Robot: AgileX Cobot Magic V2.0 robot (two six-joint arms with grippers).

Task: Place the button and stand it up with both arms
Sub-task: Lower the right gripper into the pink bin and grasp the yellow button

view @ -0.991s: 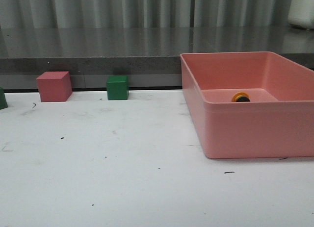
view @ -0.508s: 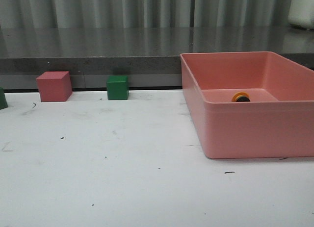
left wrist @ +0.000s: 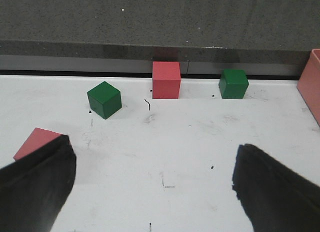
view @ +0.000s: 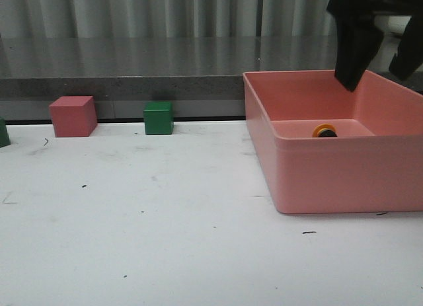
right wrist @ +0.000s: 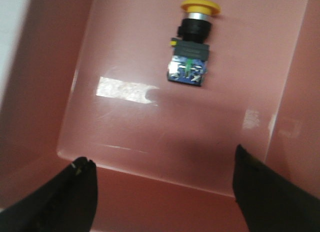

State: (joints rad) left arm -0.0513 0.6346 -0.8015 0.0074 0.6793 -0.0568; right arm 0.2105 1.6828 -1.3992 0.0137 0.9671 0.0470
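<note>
Since half a second ago the right hand (view: 377, 71) has come into the front view above the pink bin (view: 330, 177), fingers (view: 353, 51) spread wide and holding nothing. Button (right wrist: 192, 44) lies on its side on the bin floor, yellow cap toward the far wall, well clear of the fingertips. Left hand (left wrist: 152, 187) hovers spread over the white table (left wrist: 165, 137), near a pink cube (left wrist: 166, 79) and two green cubes (left wrist: 104, 99).
</note>
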